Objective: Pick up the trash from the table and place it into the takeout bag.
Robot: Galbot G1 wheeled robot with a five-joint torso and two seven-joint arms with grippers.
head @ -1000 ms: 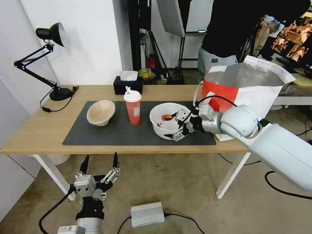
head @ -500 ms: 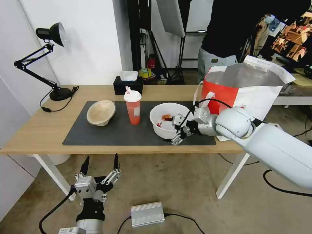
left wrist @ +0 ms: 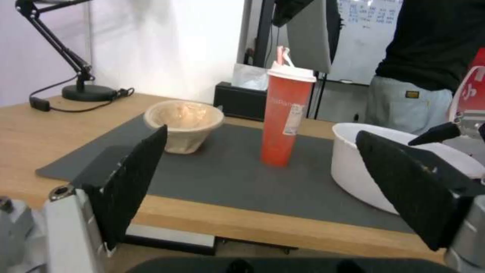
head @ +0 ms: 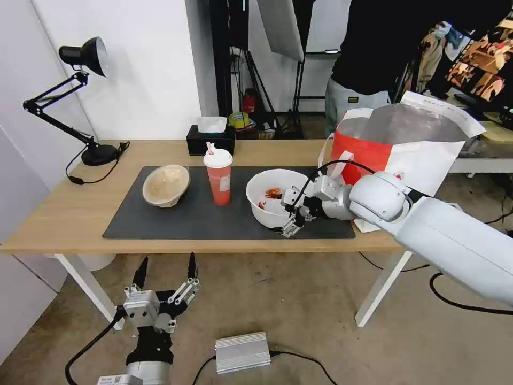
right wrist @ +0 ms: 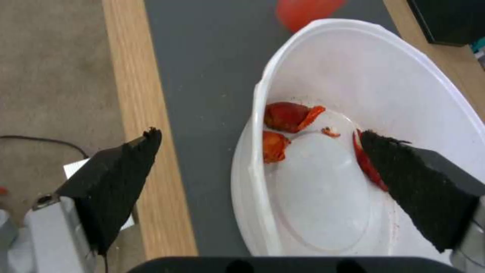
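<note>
R pincer [head: 288, 213] is at the white bowl [head: 272, 198], at its near-right rim. Fingers spread wide & straddling the wall: one finger [right wrist: 419, 189] inside over the bowl floor, the other [right wrist: 119, 182] outside, over the mat's front edge and the worktop's front strip. Not pinching yet; can't tell if either pad touches the plastic. Red food bits [right wrist: 285, 125] lie on the bowl's floor.

L pincer [head: 163, 278] is parked in front of and higher than the worktop [head: 64, 214], over the floor, fingers spread, holding nothing. Its wrist view looks across the worktop edge at the trash.

Trash, all on the grey mat [head: 181, 219]:
- tan bowl [head: 165, 184] at the mat's left end, tilted a bit
- red cup [head: 218, 176] upright w/ white lid & pink straw, between the two bowls, apart from both
- white bowl at the right end, upright

Bag [head: 406, 155] stands at the worktop's right end, just beside the white bowl, mouth open, foil lining showing, taller than the cup. R arm crosses in front of it.

Black tissue box [head: 210, 139] sits behind the cup near the back edge. Desk lamp [head: 80, 96] at the far left corner. Silver box [head: 243, 352] on the floor below.
</note>
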